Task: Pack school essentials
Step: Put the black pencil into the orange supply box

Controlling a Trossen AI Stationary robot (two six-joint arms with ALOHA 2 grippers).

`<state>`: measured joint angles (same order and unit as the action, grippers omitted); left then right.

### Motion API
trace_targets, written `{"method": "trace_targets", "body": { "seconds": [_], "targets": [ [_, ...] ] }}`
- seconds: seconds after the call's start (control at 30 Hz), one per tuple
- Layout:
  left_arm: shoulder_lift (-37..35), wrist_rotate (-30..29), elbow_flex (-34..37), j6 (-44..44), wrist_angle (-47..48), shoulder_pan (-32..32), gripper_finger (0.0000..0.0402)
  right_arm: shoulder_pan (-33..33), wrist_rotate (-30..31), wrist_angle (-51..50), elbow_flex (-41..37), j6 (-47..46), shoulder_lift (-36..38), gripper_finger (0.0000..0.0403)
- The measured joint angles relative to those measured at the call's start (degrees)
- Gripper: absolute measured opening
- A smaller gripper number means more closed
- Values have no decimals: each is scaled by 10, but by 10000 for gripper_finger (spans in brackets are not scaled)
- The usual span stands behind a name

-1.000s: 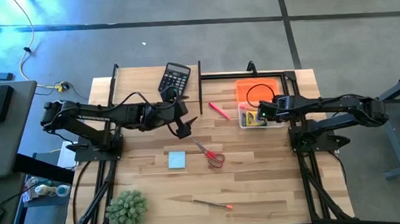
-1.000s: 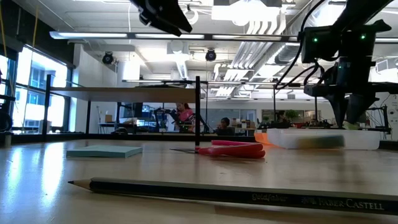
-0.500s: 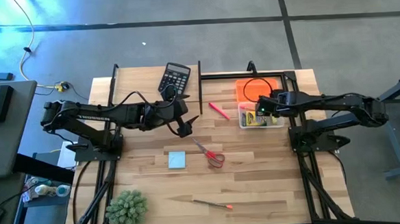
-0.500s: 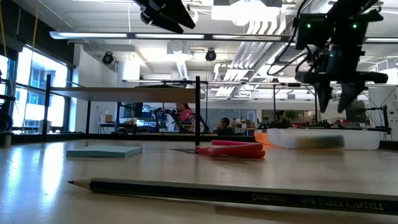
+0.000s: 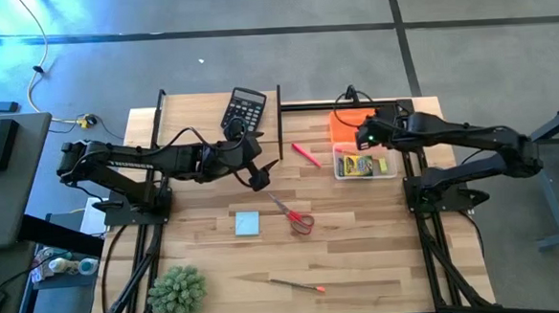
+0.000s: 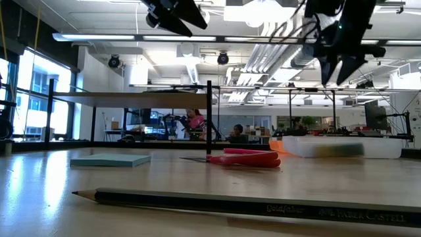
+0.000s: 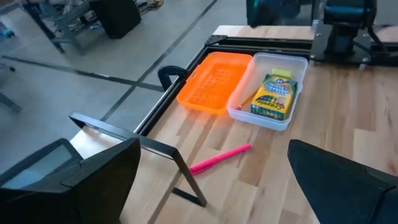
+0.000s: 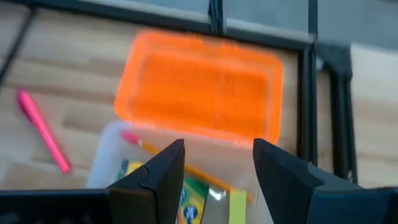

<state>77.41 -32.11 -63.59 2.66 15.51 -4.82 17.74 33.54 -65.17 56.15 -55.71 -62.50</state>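
High view shows the right gripper (image 5: 363, 138) raised above the clear plastic box (image 5: 363, 162) near the table's far right, its fingers parted and empty. Inside the box lies the yellow crayon box (image 5: 357, 164) with a thin pencil (image 8: 163, 155) beside it; the orange lid (image 7: 212, 82) sits touching the box's far side. The left gripper (image 5: 259, 177) hangs above mid-table, fingers spread wide and holding nothing. On the wood, well apart, lie the pink-red marker (image 5: 305, 154), the red-handled scissors (image 5: 293, 212), the pale blue note pad (image 5: 248, 223) and another pencil (image 5: 296, 286) near the front edge.
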Motion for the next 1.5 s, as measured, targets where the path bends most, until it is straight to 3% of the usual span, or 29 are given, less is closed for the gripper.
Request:
{"method": "trace_targets", "body": {
  "seconds": [0.27,0.6,0.93,1.17,1.5],
  "targets": [
    [0,24,0,24,1,-1,397,8,25,0,77,79,0,181],
    [0,77,0,37,46,-1,396,8,18,-6,106,94,0,181],
    [0,215,0,44,89,9,397,7,-74,-2,106,38,0,181],
    [0,220,0,40,77,66,394,-14,-127,49,106,-10,0,181],
    [0,214,0,17,36,137,392,-110,-123,197,106,-50,0,181]
  ]
}}
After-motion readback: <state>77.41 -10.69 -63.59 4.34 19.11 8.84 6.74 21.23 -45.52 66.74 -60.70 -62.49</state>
